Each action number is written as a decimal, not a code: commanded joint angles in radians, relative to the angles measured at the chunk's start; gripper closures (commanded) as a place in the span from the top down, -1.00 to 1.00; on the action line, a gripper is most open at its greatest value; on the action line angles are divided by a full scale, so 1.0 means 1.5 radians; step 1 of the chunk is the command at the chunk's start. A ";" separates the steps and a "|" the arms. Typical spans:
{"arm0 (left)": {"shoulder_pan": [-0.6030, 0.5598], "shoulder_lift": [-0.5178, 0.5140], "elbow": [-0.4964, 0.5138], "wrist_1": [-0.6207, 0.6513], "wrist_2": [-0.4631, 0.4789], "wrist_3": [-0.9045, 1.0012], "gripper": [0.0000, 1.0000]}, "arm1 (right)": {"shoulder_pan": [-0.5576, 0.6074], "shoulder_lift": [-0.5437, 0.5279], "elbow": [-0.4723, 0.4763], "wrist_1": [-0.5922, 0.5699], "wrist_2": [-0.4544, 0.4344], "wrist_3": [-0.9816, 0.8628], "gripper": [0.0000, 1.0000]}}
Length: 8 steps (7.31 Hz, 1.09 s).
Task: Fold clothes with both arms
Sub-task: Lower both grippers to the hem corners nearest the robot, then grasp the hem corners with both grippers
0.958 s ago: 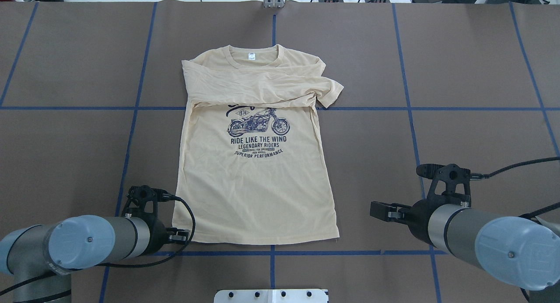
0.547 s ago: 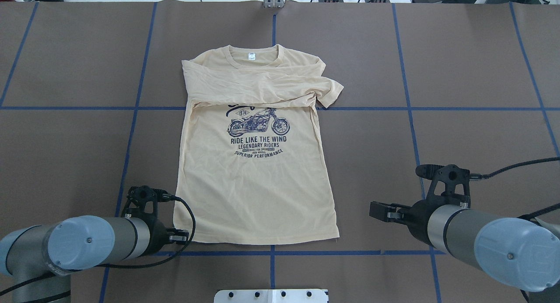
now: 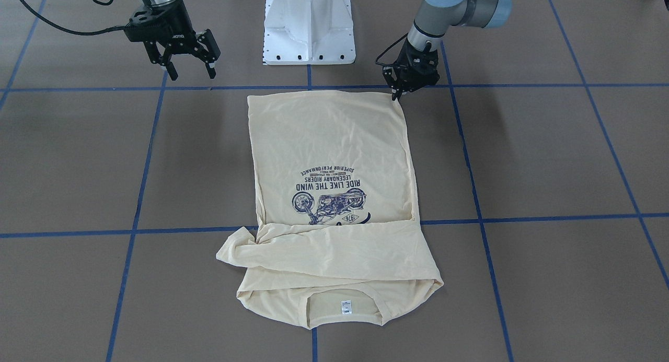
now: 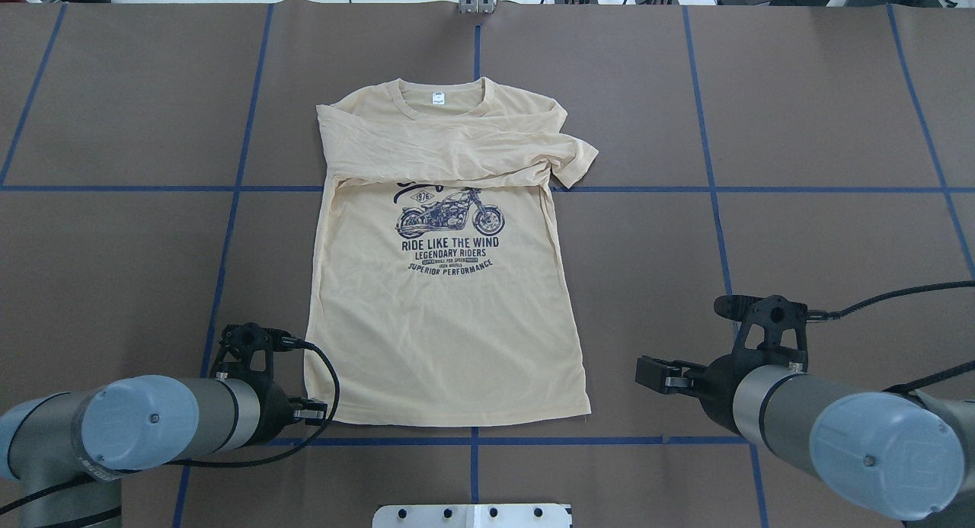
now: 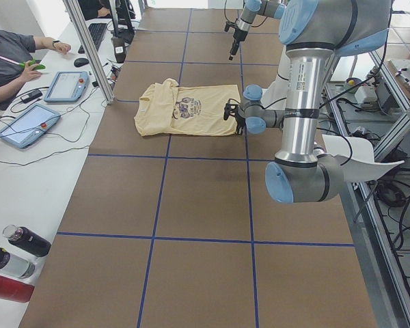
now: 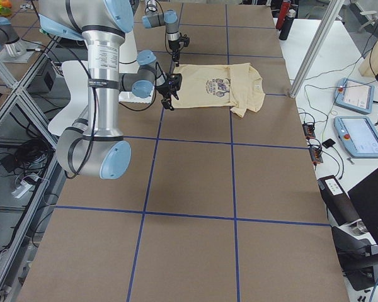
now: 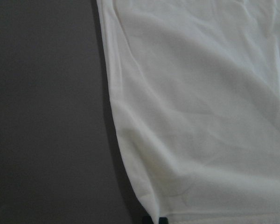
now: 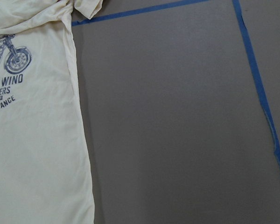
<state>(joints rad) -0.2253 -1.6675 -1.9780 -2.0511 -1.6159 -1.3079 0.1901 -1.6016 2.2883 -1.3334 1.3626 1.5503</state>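
The left gripper sits where it was a second ago, at the near hem corner of the T-shirt. The shirt spreads away ahead of it and to its right, print up, with the sleeves folded across the chest at the far end. The hem edge just beside this gripper has drawn in a touch, and its fingers are now closed on the cloth.

Further right, the right gripper has crept toward the shirt. The other hem corner is still apart from it, off to its left, so lifting the hem with both arms must wait.

The overhead view shows that gripper from behind, and its spread is hard to read. The front-facing view shows its fingers wide apart and holding nothing. The left wrist view shows cloth and the table close below, with the fingertips at its bottom edge, closed on the hem corner.
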 commanded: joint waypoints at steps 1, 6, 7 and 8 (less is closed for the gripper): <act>0.000 0.000 -0.005 0.000 0.000 -0.002 -1.00 | -0.029 0.081 -0.078 -0.002 -0.046 0.022 1.00; 0.001 -0.001 -0.008 -0.001 0.001 -0.014 -1.00 | -0.109 0.124 -0.158 -0.002 -0.120 0.046 0.46; 0.001 -0.001 -0.009 -0.001 0.001 -0.015 -1.00 | -0.109 0.124 -0.159 -0.002 -0.120 0.045 0.41; 0.001 -0.001 -0.009 -0.001 0.001 -0.015 -1.00 | -0.111 0.133 -0.167 -0.002 -0.120 0.046 0.30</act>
<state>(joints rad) -0.2240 -1.6690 -1.9905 -2.0524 -1.6139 -1.3292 0.0273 -1.4125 2.0497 -1.3363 1.1845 1.6190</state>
